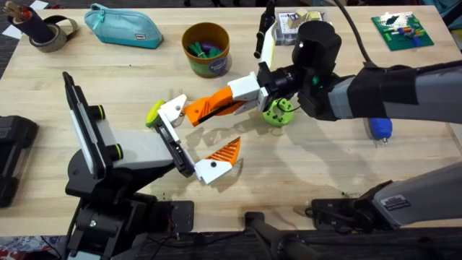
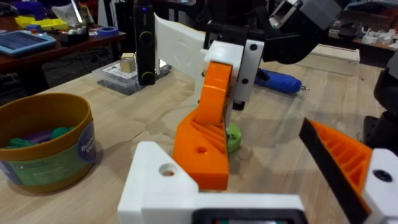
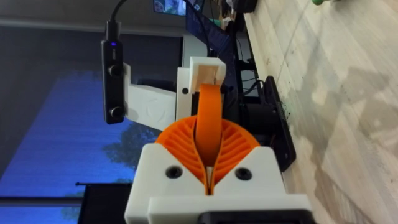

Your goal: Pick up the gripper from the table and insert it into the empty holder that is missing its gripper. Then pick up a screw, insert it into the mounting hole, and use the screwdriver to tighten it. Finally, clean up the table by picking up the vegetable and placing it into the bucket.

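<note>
**Mid-table: finger nearing its mount**

At table centre, I'm holding the orange finger (image 1: 211,108) clamped in the right gripper (image 1: 242,92), its long axis pointing left at the holder (image 1: 172,110). Left gripper (image 1: 189,141) is sitting spread wide, holding nothing.

Matt white plastic holder (image 2: 163,180); ribbed orange fingers (image 2: 205,134); wood table (image 1: 325,166).

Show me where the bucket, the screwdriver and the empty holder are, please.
bucket (image 1: 206,61): overhead view, on its purple label band.
screwdriver (image 1: 380,128): overhead view, on its blue handle.
holder (image 2: 163,180): left wrist view, on its white face near the dark hole.
</note>
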{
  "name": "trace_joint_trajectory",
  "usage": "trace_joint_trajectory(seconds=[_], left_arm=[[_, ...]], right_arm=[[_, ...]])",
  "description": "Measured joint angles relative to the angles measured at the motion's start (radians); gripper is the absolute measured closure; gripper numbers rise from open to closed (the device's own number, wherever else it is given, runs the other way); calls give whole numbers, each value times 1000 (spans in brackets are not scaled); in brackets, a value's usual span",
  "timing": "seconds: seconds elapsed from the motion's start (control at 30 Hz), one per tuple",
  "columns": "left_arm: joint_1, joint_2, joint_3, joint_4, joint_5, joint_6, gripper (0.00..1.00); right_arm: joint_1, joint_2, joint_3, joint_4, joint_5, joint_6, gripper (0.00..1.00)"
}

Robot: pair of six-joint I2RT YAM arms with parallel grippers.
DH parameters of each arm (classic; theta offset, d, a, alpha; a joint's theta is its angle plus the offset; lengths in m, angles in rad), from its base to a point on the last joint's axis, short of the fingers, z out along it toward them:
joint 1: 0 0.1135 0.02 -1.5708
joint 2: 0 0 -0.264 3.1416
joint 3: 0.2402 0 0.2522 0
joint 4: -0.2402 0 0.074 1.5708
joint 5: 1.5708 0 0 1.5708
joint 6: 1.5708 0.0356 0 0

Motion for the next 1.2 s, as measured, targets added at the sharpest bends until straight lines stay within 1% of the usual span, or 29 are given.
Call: trace_joint_trajectory(seconds=[0.27, 0.43, 0.53, 0.67, 0.83, 0.93, 1.0, 1.2], left_arm=[[0, 3, 1, -14, -4, 0, 11], [0, 3, 1, -15, 0, 0, 11], [0, 3, 1, -15, 16, 0, 11], [0, 3, 1, -14, 63, 0, 11], [0, 3, 1, -25, 155, 0, 11], [0, 3, 1, -36, 207, 0, 11], [0, 3, 1, -37, 226, 0, 11], [0, 3, 2, -73, 271, 0, 11]], right_arm=[[-15, 2, -1, 19, -32, 13, 978], [-68, -7, -8, 22, -69, 15, 978], [-103, -47, -45, 31, -78, 15, 978], [-157, -131, -145, 71, -92, 15, 978], [-214, -252, -246, 86, -97, 17, 978], [-216, -313, -288, 88, -101, 19, 978], [-213, -344, -312, 90, -99, 19, 978], [-176, -372, -399, 95, -31, 22, 978]])
